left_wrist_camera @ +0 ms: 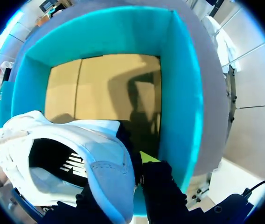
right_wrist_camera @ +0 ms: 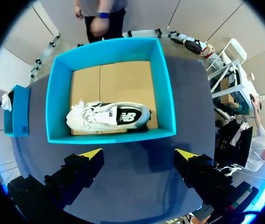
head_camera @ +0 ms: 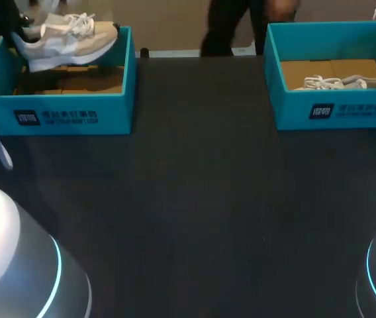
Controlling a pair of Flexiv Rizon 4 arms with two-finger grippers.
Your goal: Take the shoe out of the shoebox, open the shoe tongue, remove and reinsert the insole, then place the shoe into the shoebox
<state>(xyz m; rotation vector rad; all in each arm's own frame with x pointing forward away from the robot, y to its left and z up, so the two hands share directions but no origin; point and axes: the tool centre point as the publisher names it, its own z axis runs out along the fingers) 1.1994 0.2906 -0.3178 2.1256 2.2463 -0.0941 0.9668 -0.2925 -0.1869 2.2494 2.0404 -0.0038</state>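
Pinching shoe [head_camera: 69, 36] by heel in left gripper [left_wrist_camera: 135, 170] above shoebox [head_camera: 62, 109], toe toward table [head_camera: 194, 199] middle; right gripper [right_wrist_camera: 138, 154] spread, well apart.

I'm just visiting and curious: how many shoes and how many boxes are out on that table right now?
Shoes: 2, the left shoe held up over the left box and the right shoe lying inside the right box.
Blue boxes: 2.
Total: 4 things.
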